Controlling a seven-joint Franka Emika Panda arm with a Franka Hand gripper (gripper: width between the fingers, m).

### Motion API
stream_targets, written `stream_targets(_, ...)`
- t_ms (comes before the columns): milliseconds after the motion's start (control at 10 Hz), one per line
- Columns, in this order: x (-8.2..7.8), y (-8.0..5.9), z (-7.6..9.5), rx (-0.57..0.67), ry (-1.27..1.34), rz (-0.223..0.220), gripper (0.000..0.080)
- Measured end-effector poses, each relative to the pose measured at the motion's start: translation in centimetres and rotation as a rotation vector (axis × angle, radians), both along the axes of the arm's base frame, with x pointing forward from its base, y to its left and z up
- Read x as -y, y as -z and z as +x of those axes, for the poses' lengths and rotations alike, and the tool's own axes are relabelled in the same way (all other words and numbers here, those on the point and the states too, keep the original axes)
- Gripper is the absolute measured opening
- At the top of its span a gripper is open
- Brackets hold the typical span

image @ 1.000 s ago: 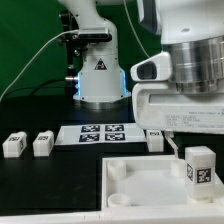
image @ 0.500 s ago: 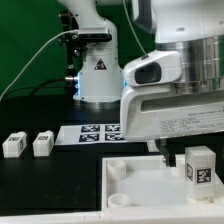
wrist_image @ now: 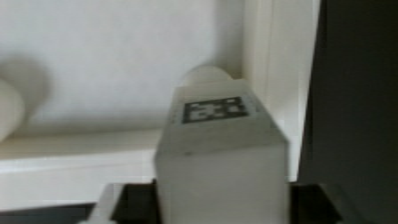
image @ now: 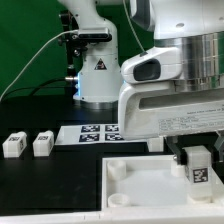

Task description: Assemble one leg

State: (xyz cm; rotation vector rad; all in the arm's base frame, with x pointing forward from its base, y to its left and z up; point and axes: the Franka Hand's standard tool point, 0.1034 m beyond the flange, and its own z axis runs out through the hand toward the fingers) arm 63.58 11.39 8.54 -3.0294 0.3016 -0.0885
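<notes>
One leg (image: 198, 168), a small white post with a black-and-white tag, stands upright on the large white panel (image: 150, 185) at the exterior view's right. My gripper (image: 195, 156) is over it with one finger on each side of the post. In the wrist view the leg (wrist_image: 217, 140) fills the middle, and the dark finger pads touch it on both sides, so the gripper (wrist_image: 217, 205) is closing on it. The panel (wrist_image: 107, 60) lies behind the leg there.
Two more legs (image: 13, 144) (image: 42, 144) stand on the black table at the exterior view's left. The marker board (image: 95, 133) lies behind the panel, with another small white part (image: 155, 142) at its end. The robot base (image: 97, 75) stands at the back.
My gripper has moved toward the exterior view's left, from beside the standing leg to straddling it. The leg has turned a little.
</notes>
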Motion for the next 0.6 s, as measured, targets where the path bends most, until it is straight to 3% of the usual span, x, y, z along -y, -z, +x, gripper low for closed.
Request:
stream_targets(200,0.22,0.10,0.04,-0.019,0.197,0.020,0.0291)
stream_targets(600,0.87,0.33,-0.10,-0.106,0.944,0.079,0.0291)
